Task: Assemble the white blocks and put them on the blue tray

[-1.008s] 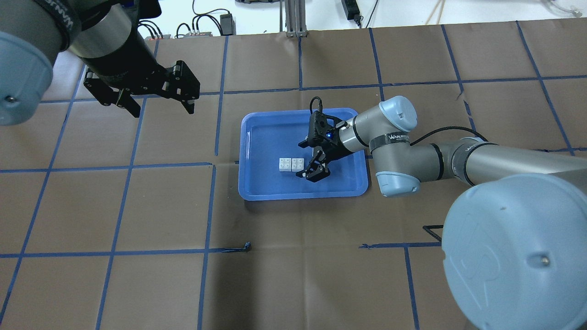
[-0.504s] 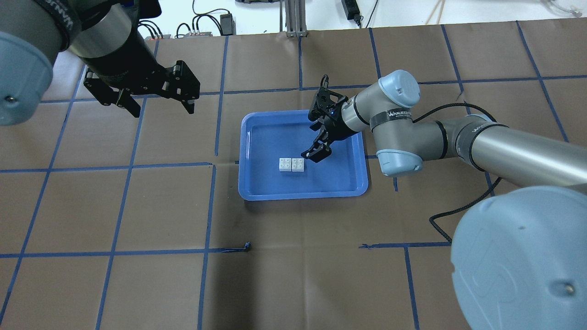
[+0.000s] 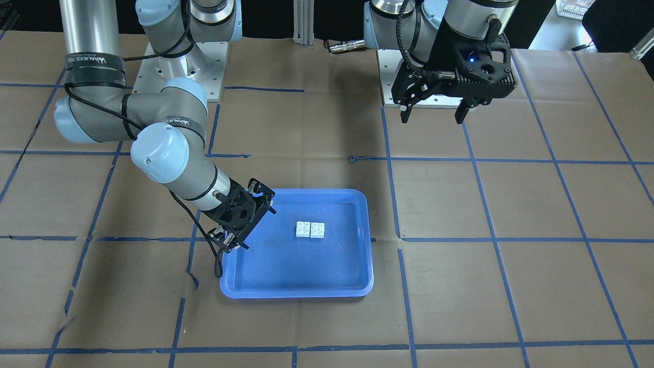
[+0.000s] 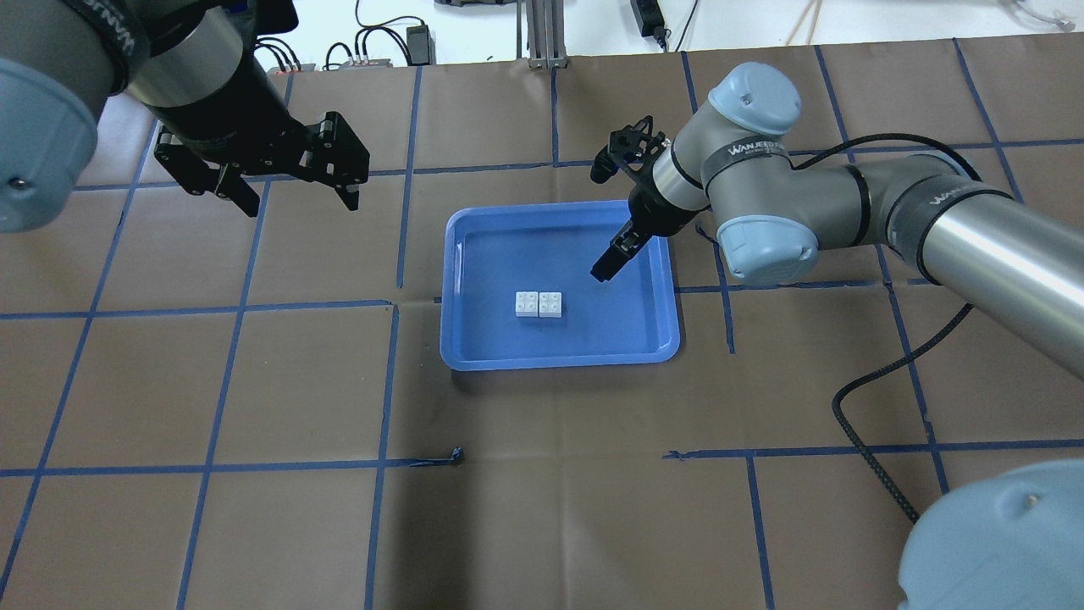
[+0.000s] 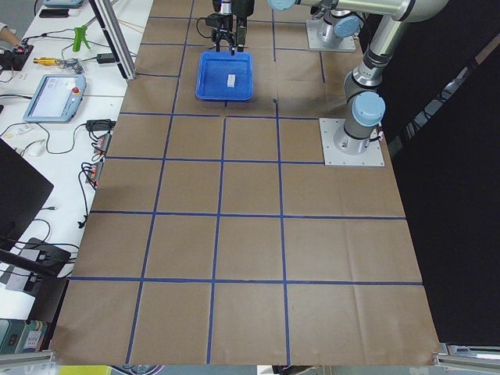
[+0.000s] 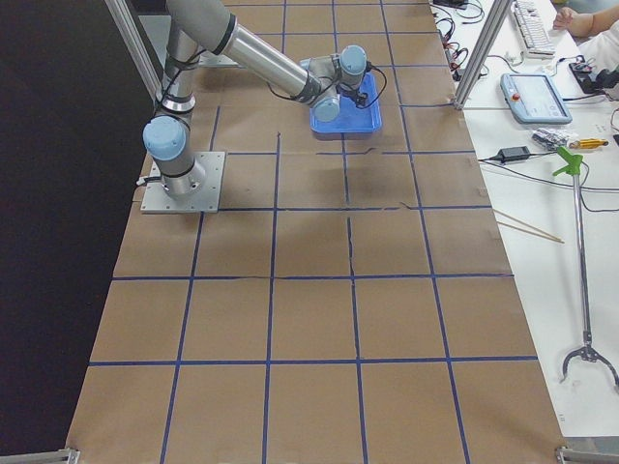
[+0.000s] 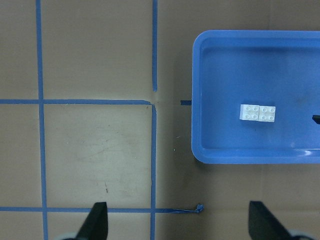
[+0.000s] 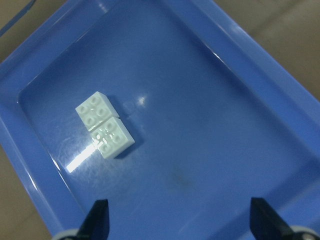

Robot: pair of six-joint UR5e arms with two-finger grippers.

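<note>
On blue tray (image 4: 508, 246) — white blocks (image 4: 539, 303) touching

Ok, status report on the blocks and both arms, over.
Left gripper open, empty. Right gripper open, empty, above blue tray. White blocks side by side, touching, in it. Nothing blocking.

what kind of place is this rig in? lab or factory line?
Most likely a robotics lab: a left arm and a right arm on a paper-covered table gridded with blue tape, plus a side bench with a teach pendant and loose cables.
</note>
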